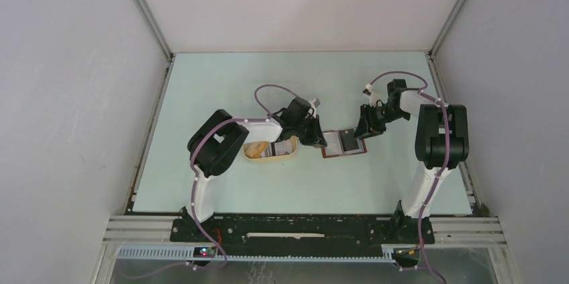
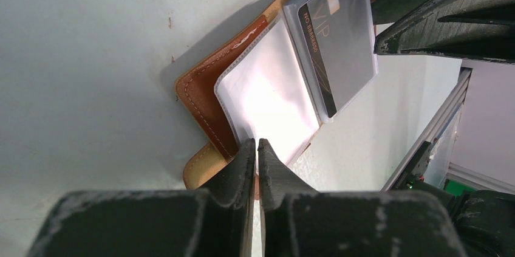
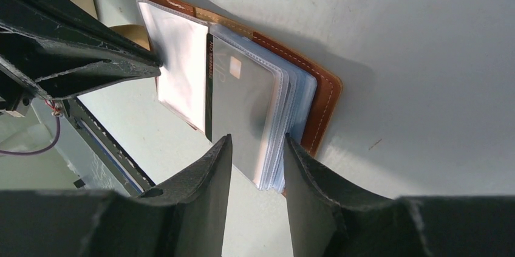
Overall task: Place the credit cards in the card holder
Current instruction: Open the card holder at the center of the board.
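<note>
The card holder [image 1: 344, 143] lies open on the table, reddish-brown leather [image 2: 203, 96] with clear pockets; it also shows in the right wrist view [image 3: 322, 99]. A dark card marked VIP [image 2: 340, 38] sits in one pocket [image 3: 240, 105]. My left gripper [image 2: 256, 143] is shut on the edge of a whitish card [image 2: 273, 87] that lies in the left clear pocket [image 3: 176, 56]. My right gripper [image 3: 258, 138] is open, its fingers on either side of the edge of the pocket stack. In the top view the left gripper [image 1: 315, 137] and right gripper [image 1: 366, 129] flank the holder.
An oval cream tray [image 1: 292, 155] stands just left of the holder, under the left arm, with a tan-orange card [image 1: 255, 150] and a whitish one [image 1: 282, 148] in it. White walls and metal rails enclose the table.
</note>
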